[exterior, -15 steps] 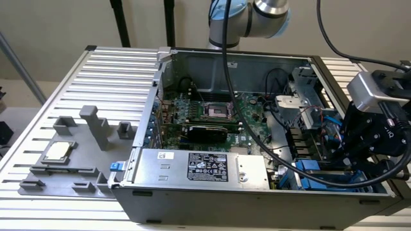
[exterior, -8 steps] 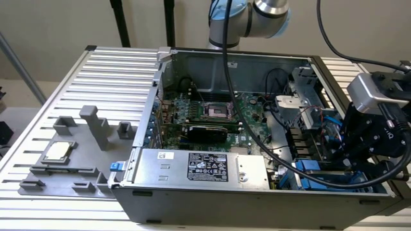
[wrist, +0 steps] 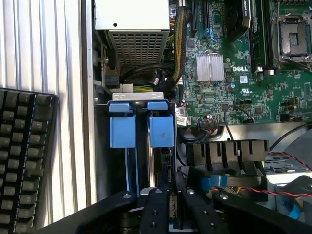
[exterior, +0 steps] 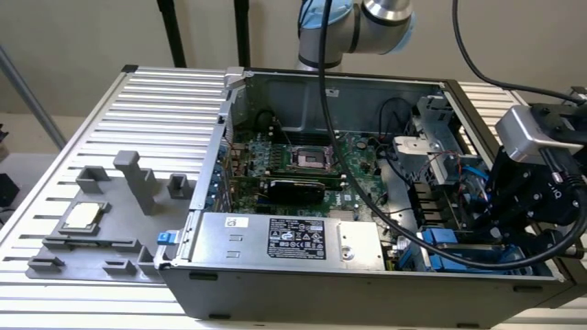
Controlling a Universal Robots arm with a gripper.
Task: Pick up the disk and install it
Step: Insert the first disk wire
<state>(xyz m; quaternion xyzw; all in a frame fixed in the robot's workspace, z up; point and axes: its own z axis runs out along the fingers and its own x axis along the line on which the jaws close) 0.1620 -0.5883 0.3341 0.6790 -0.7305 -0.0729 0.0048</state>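
the gripper [wrist: 170,207] hangs over the drive bay at the computer case's [exterior: 367,292] front corner, jaws nearly shut and empty beside the blue carrier [wrist: 122,129].

Ribbed, slatted metal table [exterior: 156,96], pale grey; open computer case [exterior: 367,289] stands directly on it, toward the exterior view's right; grey plastic fixture [exterior: 115,206] with upright posts lies on the slats at the exterior view's left, just beside the case; small square silver chip [exterior: 81,217] rests in that fixture; black keyboard [wrist: 22,161] lies on the slats beside the case wall in the wrist view.
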